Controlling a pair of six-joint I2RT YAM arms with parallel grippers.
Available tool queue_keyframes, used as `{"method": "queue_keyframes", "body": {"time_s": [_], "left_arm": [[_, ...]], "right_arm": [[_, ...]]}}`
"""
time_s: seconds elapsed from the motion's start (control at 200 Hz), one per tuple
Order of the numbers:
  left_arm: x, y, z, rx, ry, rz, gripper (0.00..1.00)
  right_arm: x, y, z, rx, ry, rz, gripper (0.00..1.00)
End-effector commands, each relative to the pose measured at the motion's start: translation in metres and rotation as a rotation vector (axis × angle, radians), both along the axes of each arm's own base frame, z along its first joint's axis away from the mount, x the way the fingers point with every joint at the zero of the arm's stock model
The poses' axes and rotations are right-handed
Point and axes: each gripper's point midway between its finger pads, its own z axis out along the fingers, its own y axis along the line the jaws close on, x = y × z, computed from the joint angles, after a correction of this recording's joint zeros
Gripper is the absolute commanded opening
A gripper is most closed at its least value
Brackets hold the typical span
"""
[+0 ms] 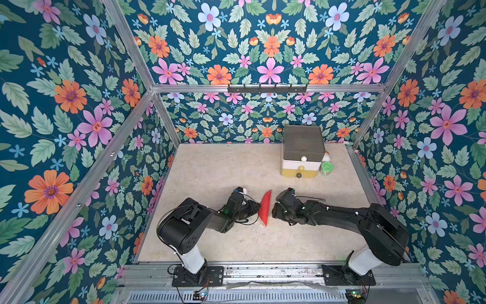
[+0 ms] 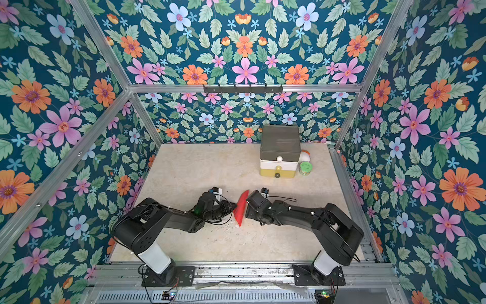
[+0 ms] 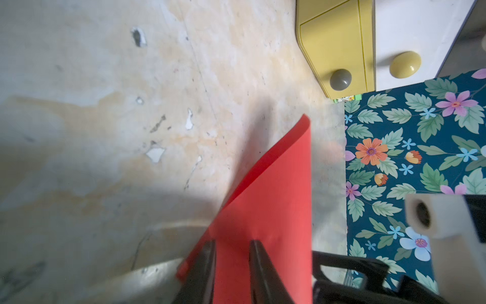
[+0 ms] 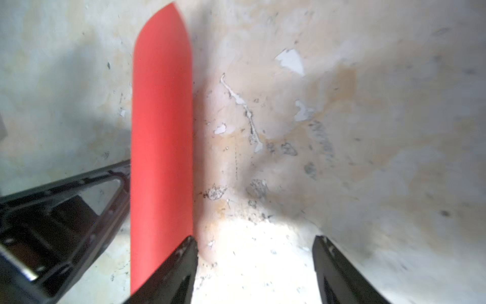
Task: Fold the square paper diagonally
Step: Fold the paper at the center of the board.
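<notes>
**In both top views**, the square paper (image 1: 265, 208) (image 2: 241, 208) stands on edge at the lower centre of the frame. It is a thin, bowed red sliver on the worn table (image 1: 210, 171), caught between two claws. Both arms reach in from bases at the bottom edge, elbows bent outward and forearms low and nearly level, pointing at each other. The left claw (image 1: 256, 208) touches the sheet from one side, and the right claw (image 1: 274, 208) sits just beside the other. A stack of drawers (image 1: 302, 147) and a green tub (image 1: 326, 168) wait well apart, toward the upper right.

**Left wrist view:** the paper (image 3: 271, 197) rises as a broad curved face behind the left claw (image 3: 231, 244). The fingers stand a narrow gap apart against the sheet. Whether they pinch it or only prop it cannot be told. The sheet is probably braced this way to keep it upright while it is only loosely doubled, with no sharp crease showing.

**Right wrist view:** the paper (image 4: 161, 131) shows as a rounded red band. The right claw (image 4: 255, 238) gapes wide over bare table and holds nothing, with one finger overlapping the sheet's edge. It looks free to press the fold.
</notes>
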Motion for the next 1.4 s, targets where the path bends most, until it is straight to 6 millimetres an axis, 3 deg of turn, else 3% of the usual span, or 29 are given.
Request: {"method": "queue_keyframes", "body": {"time_s": [0.0,0.145,0.285,0.35,0.49,0.805,0.82,0.88,1.09,1.395], "left_arm": [[-0.016,0.015,-0.028,0.094,0.093,0.005,0.29],[-0.018,0.017,-0.030,0.098,0.097,0.004,0.29],[-0.018,0.016,-0.030,0.099,0.095,0.003,0.29],[-0.017,0.016,-0.030,0.098,0.095,0.001,0.28],[-0.018,0.016,-0.031,0.099,0.096,0.000,0.28],[-0.017,0.014,-0.033,0.098,0.099,-0.003,0.28],[-0.017,0.014,-0.033,0.098,0.098,-0.003,0.28],[-0.017,0.014,-0.033,0.098,0.099,-0.001,0.28],[-0.017,0.015,-0.034,0.102,0.099,-0.003,0.28],[-0.018,0.016,-0.036,0.108,0.103,-0.004,0.28]], "right_arm": [[0.007,-0.008,0.023,0.038,-0.057,-0.017,0.70],[0.011,0.028,0.062,0.386,-0.095,0.091,0.46],[0.008,0.054,0.073,0.540,-0.073,0.180,0.21],[0.007,0.063,0.078,0.599,-0.071,0.207,0.16],[0.003,0.076,0.081,0.679,-0.055,0.249,0.15],[0.003,0.086,0.050,0.665,0.003,0.249,0.14],[0.003,0.086,0.037,0.647,0.025,0.242,0.14],[0.003,0.085,0.028,0.635,0.038,0.234,0.13],[-0.003,0.070,-0.009,0.600,0.099,0.185,0.08],[-0.019,0.047,-0.039,0.578,0.142,0.131,0.07]]}}
